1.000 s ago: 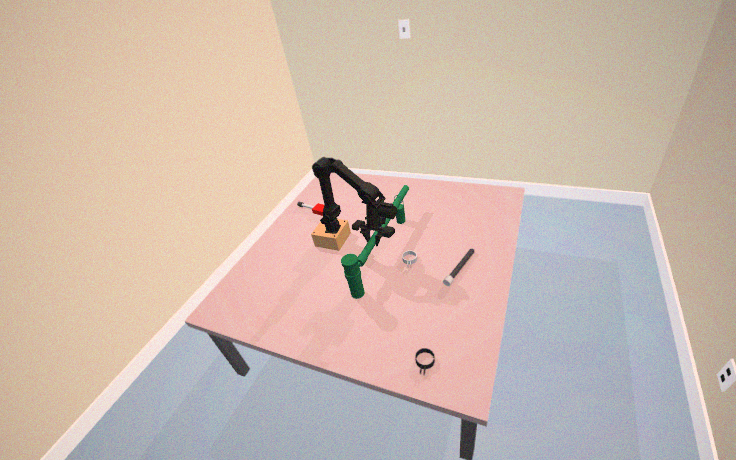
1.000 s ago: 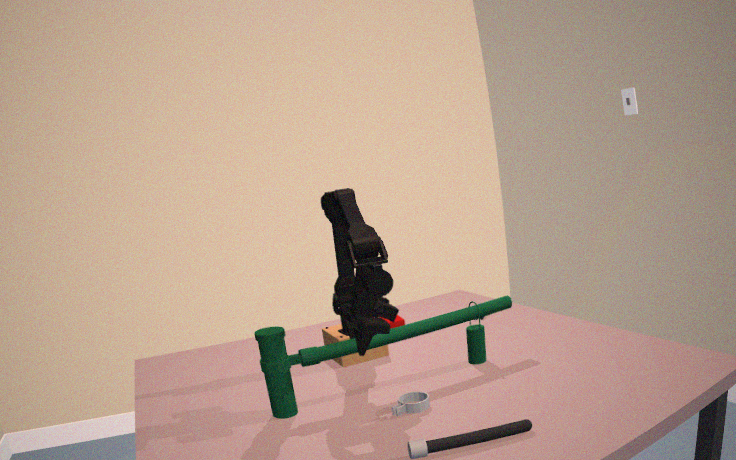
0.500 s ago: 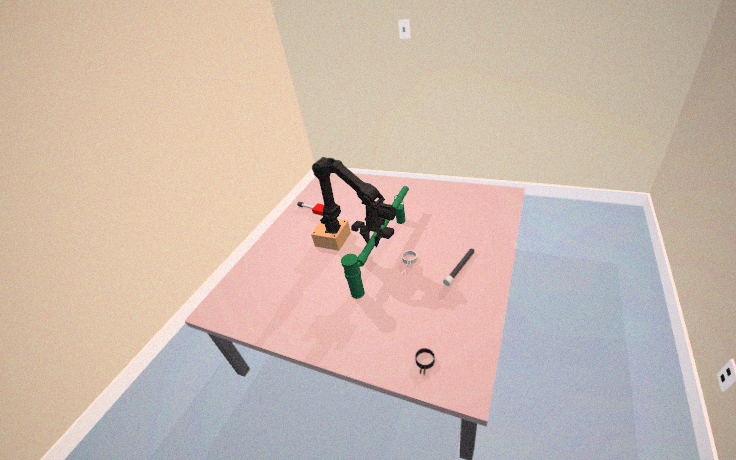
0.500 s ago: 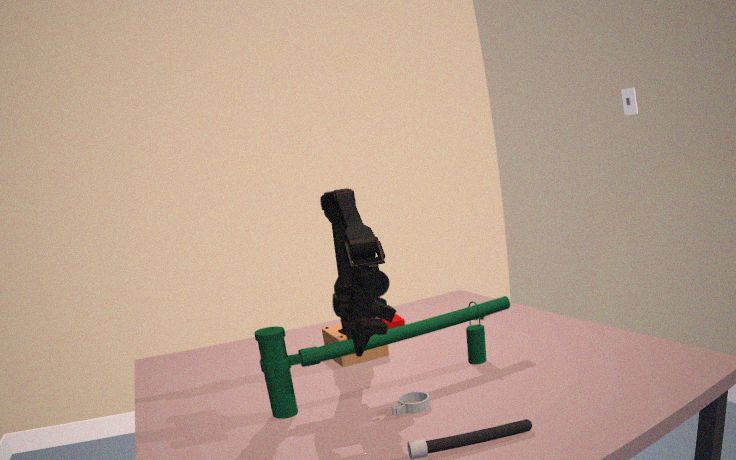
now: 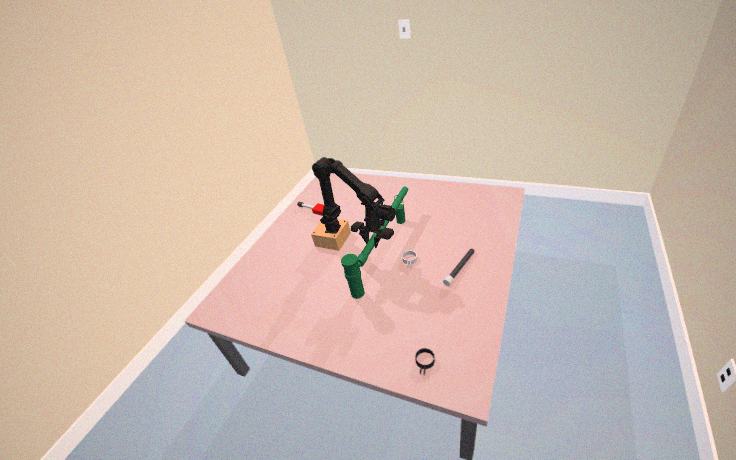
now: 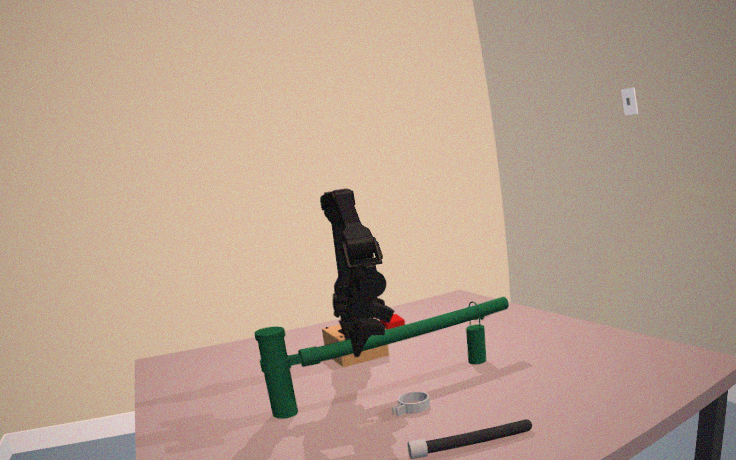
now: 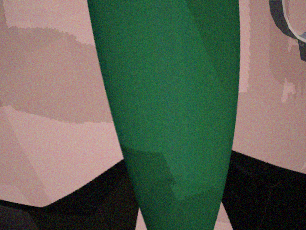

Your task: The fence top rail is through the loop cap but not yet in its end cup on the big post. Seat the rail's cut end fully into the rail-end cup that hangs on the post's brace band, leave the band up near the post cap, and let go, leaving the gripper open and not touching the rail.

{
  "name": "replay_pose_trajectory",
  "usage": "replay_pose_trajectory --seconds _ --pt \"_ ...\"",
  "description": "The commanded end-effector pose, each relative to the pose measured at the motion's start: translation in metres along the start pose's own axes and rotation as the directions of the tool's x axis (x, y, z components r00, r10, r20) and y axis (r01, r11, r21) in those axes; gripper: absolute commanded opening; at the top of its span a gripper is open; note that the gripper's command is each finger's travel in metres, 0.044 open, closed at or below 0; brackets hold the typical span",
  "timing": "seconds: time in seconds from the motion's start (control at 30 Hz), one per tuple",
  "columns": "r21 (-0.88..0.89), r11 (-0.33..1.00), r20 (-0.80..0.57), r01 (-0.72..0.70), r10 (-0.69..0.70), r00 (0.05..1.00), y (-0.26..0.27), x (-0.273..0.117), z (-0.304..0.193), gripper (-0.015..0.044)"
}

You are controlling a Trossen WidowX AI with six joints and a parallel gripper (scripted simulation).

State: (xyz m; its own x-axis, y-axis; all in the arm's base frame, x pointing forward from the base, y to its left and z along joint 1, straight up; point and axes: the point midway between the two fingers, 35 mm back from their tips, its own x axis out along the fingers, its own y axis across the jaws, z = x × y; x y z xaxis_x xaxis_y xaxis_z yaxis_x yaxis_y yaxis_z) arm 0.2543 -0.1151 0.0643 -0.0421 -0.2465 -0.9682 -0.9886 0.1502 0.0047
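Observation:
The green fence rail [image 5: 400, 196] [image 6: 428, 326] [image 7: 172, 90] slopes down toward the big green post [image 5: 354, 284] [image 6: 283, 393]. Its low end meets the mouth of the green rail-end cup [image 6: 309, 356] and appears to be inside it; the depth is hidden. The cup hangs from the brace band, which sits a little below the post cap [image 5: 350, 260] [image 6: 269, 332]. The rail's far part passes through the wire loop [image 6: 476, 314] on the small green post [image 5: 401, 214] [image 6: 476, 345]. My gripper [image 5: 374, 237] [image 6: 359, 346] [image 7: 175, 158] is shut on the rail, between cup and loop, nearer the cup.
A grey band clamp [image 5: 409, 258] [image 6: 413, 403] and a dark bar with a pale end [image 5: 461, 264] [image 6: 477, 437] lie in front of the rail. A black band [image 5: 424, 358] lies near the front edge. A red-handled tool [image 5: 318, 208] lies beside the wooden arm base [image 5: 328, 239].

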Motion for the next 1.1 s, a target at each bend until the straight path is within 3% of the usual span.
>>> replay_pose_trajectory --seconds 0.0,0.13,0.47,0.7,0.9,1.07 --pt "0.000 1.000 0.000 0.000 0.000 1.000 0.000 0.000 0.000 0.0000" --pt "0.000 1.000 0.000 0.000 0.000 1.000 0.000 0.000 0.000 0.0000" --pt "0.000 1.000 0.000 0.000 0.000 1.000 0.000 -0.001 0.001 0.0263" --pt "0.000 1.000 0.002 0.000 0.000 1.000 -0.001 -0.024 0.014 0.0440" --pt "0.000 1.000 0.003 0.000 0.000 1.000 0.002 -0.048 0.028 0.0440" --pt "-0.007 1.000 0.002 0.003 -0.003 1.000 0.001 -0.046 0.026 0.0440"
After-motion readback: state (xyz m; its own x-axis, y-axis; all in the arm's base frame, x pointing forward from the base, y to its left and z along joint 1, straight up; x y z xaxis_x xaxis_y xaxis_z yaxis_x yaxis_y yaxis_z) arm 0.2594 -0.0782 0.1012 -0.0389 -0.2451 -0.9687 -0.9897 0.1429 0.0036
